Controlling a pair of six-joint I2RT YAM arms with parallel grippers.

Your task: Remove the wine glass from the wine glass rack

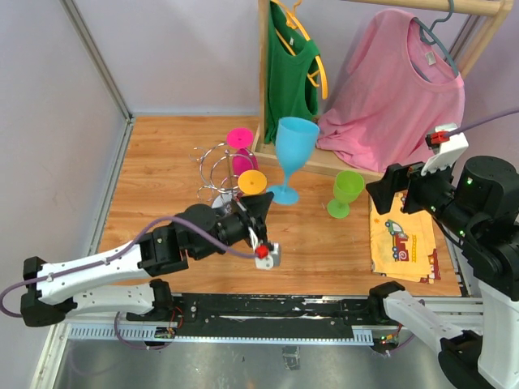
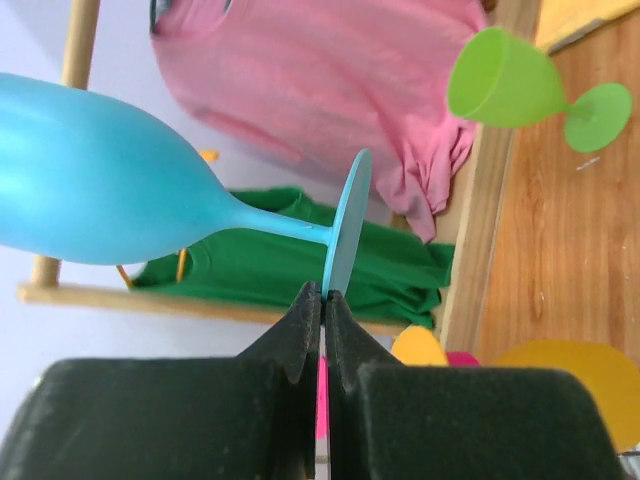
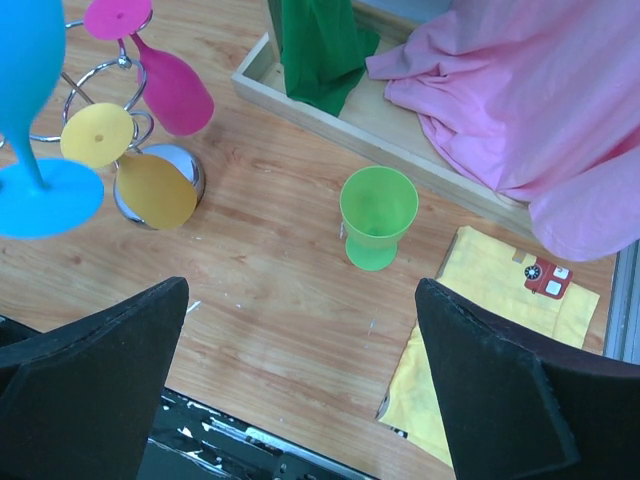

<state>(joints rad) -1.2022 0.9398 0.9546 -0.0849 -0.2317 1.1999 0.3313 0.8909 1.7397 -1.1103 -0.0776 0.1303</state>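
Note:
The wine glass rack [image 1: 212,162] is a silver wire stand with a chrome base [image 3: 190,170], left of centre. A pink glass [image 1: 240,139] and a yellow glass [image 1: 251,181] hang on it upside down. My left gripper [image 1: 258,209] is shut on the foot rim of a blue wine glass [image 1: 296,142], which is upright and off the rack to its right. In the left wrist view the fingertips [image 2: 310,300] pinch the blue foot [image 2: 345,230]. My right gripper [image 1: 397,190] is open and empty, held above the table to the right, near a green glass [image 3: 378,215].
The green glass [image 1: 346,192] stands upright on the table. A wooden clothes rack [image 1: 324,162] at the back holds a green shirt [image 1: 292,73] and a pink shirt [image 1: 397,89]. A yellow printed cloth [image 1: 405,239] lies at the right.

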